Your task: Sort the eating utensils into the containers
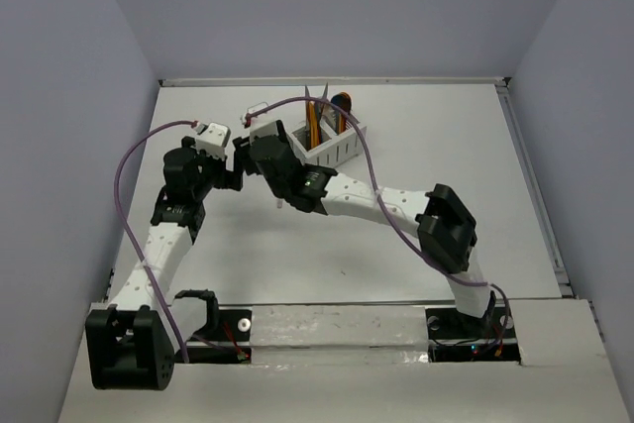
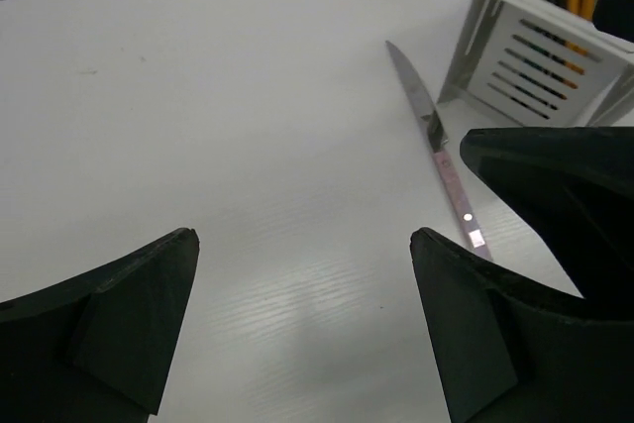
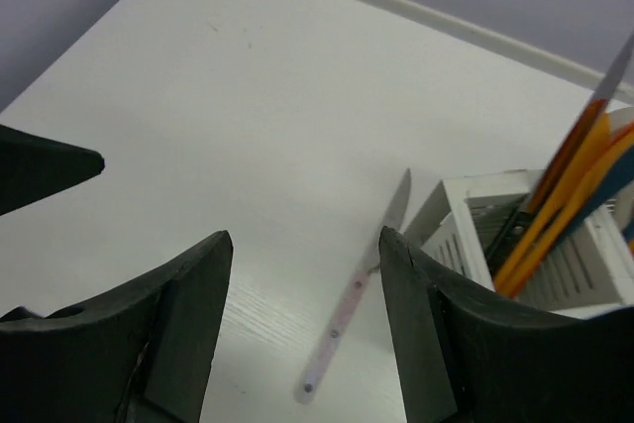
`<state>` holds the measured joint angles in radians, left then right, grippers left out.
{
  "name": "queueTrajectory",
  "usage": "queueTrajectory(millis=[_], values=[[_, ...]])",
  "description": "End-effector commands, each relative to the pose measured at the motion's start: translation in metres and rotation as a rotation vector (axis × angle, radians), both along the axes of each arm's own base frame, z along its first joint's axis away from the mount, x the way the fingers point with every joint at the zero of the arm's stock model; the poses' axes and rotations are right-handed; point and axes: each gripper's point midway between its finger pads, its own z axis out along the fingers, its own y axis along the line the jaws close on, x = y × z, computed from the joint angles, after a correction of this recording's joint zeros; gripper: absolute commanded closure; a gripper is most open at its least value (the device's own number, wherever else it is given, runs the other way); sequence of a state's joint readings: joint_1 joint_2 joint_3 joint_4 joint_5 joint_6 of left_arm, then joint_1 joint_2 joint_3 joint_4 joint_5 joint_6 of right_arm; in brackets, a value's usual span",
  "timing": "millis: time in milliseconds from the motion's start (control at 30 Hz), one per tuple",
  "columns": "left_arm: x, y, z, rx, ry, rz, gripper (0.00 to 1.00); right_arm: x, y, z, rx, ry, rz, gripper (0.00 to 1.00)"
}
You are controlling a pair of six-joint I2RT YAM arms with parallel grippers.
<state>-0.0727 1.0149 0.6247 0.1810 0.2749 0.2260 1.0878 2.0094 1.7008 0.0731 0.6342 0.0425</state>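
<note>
A knife (image 3: pixel 352 309) with a pale purple handle and grey blade lies flat on the table just left of the white slotted caddy (image 3: pixel 466 215). The same knife (image 2: pixel 441 151) shows in the left wrist view beside the caddy (image 2: pixel 535 66). Several orange and blue utensils (image 3: pixel 565 195) stand upright in the caddy (image 1: pixel 337 146). My right gripper (image 3: pixel 305 237) hovers open above the knife's handle with nothing between its fingers. My left gripper (image 2: pixel 302 237) is open over bare table, close to the left of the right gripper (image 1: pixel 260 146). In the top view the arms hide the knife.
The left gripper (image 1: pixel 236 158) and the right one nearly touch left of the caddy. A low white rail (image 1: pixel 327 80) runs along the table's far edge, and grey walls close in both sides.
</note>
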Motion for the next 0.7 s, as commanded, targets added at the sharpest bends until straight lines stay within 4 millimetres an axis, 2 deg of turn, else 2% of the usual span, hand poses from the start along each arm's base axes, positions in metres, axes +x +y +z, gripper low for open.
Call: queueTrajectory(millis=[0, 33, 67, 233, 267, 433, 667], values=[[0.010, 0.028, 0.039, -0.044, -0.137, 0.121, 0.01, -0.005, 0.001, -0.099, -0.159, 0.273, -0.023, 0.33], [0.009, 0.028, 0.040, -0.048, -0.140, 0.122, 0.01, -0.004, 0.002, -0.104, -0.162, 0.284, -0.032, 0.32], [0.009, 0.042, 0.043, -0.048, -0.155, 0.163, 0.01, -0.005, 0.001, -0.111, -0.179, 0.300, -0.037, 0.32], [0.008, 0.057, 0.051, -0.048, -0.184, 0.224, 0.01, 0.002, 0.007, -0.128, -0.203, 0.297, -0.058, 0.32], [0.008, 0.059, 0.051, -0.045, -0.189, 0.236, 0.01, 0.002, 0.008, -0.139, -0.218, 0.311, -0.053, 0.32], [0.009, 0.081, 0.047, -0.040, -0.182, 0.313, 0.01, 0.016, -0.006, -0.171, -0.208, 0.385, -0.090, 0.32], [0.007, 0.077, 0.047, -0.053, -0.194, 0.289, 0.01, 0.021, -0.008, -0.207, -0.250, 0.437, -0.080, 0.32]])
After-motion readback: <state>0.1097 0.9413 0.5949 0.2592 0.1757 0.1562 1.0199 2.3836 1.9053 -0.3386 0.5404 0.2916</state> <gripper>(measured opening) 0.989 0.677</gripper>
